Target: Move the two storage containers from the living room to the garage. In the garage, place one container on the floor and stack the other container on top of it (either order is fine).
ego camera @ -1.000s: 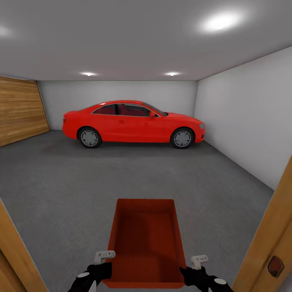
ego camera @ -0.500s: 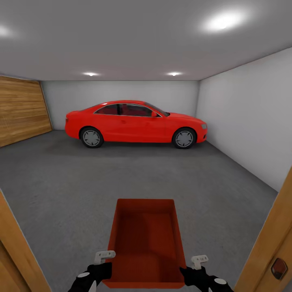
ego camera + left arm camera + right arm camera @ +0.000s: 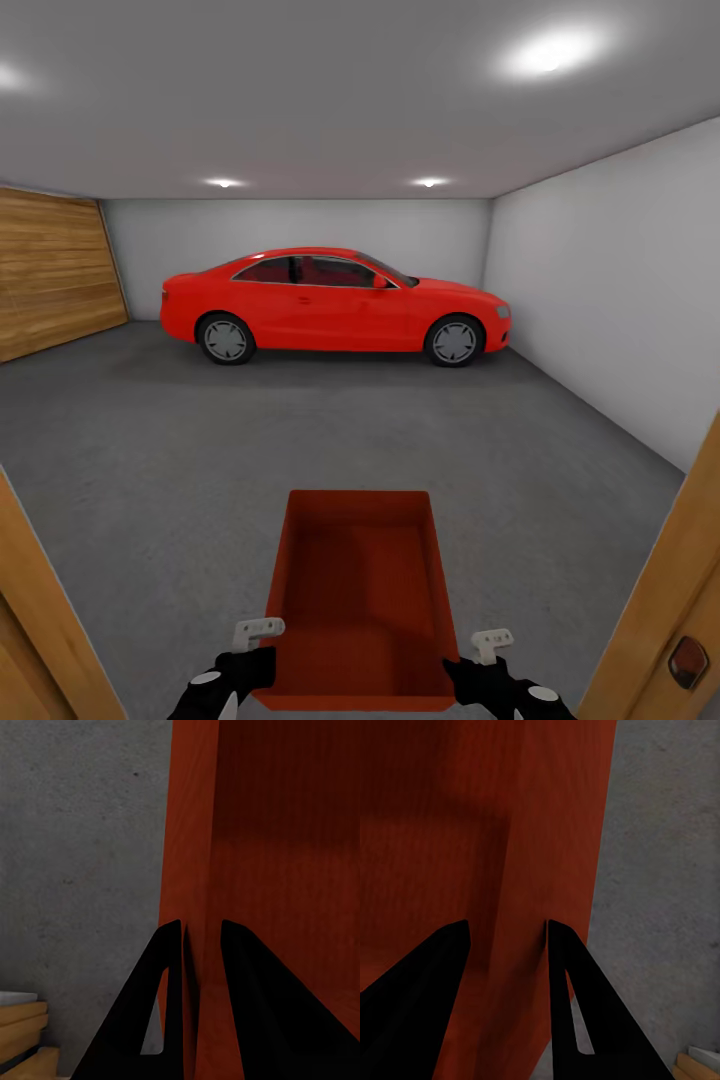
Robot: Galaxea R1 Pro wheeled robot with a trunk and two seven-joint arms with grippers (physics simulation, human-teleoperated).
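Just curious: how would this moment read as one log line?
place: garage doorway | held: red bin | left gripper: shut on wall | right gripper: shut on wall | ahead: red car

Over the last second the head view has panned slightly, so the whole scene has slid a little to the right in the picture: the red car (image 3: 335, 305), the wooden garage door (image 3: 55, 270) on the left wall and the far wall corner all sit a touch further right than a second ago. That shift belongs to the camera, not to the things. The door hardware (image 3: 687, 662) at the near right now lies lower. Nothing differs from half a second ago.
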